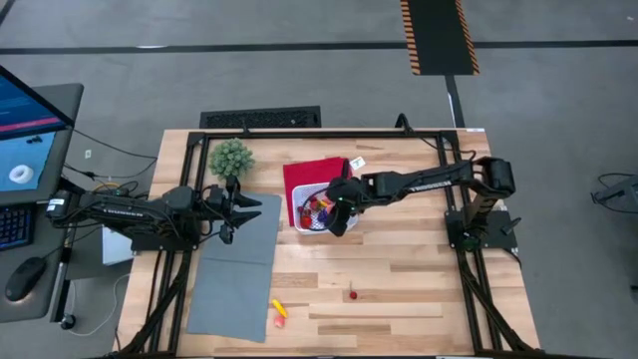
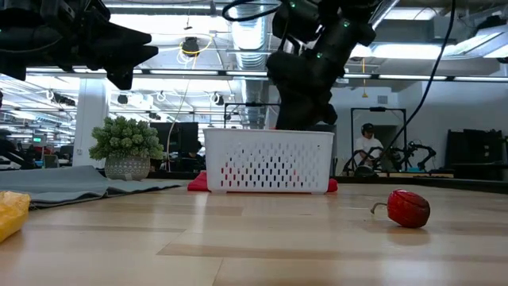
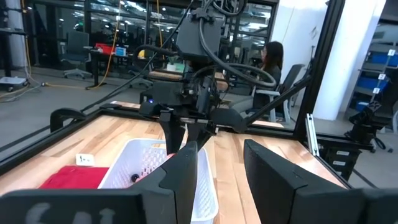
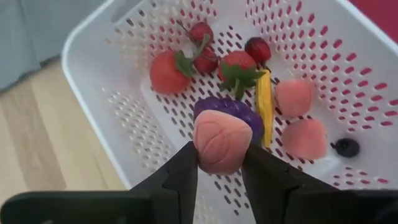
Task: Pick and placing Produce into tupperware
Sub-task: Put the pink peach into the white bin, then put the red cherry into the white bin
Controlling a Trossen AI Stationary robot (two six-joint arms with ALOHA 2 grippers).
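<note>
The white latticed tupperware (image 1: pixel 308 225) (image 4: pixel 93 37) stands on a red cloth (image 1: pixel 304 175) at mid-table. Inside it lie several toy produce pieces: red strawberries (image 4: pixel 168 71), a purple one (image 4: pixel 229 109), a yellow one (image 4: pixel 265 106) and pink ones (image 4: pixel 293 96). My right gripper (image 4: pixel 220 168) hangs over the tupperware, slanting down, shut on a pink fruit (image 4: pixel 222 142). A red fruit (image 1: pixel 352 294) (image 2: pixel 409 208) and a yellow piece (image 1: pixel 279 309) lie on the wood near the front edge. My left gripper (image 1: pixel 231 207) (image 3: pixel 221 168) waits open at the left, raised off the table. My right gripper pinches the pink fruit by its two opposite sides (image 4: pixel 202 155) between its two fingers. The fingers come from above, slanting down from the table's right. The fruit is lifted clear, above the purple piece in the tupperware.
A green bushy plant (image 1: pixel 230 158) (image 2: pixel 127 143) stands at the far left beside the cloth. A grey mat (image 1: pixel 234 269) covers the left of the table. A black frame rail (image 1: pixel 329 133) runs along the far edge. Bare wood lies at the near right.
</note>
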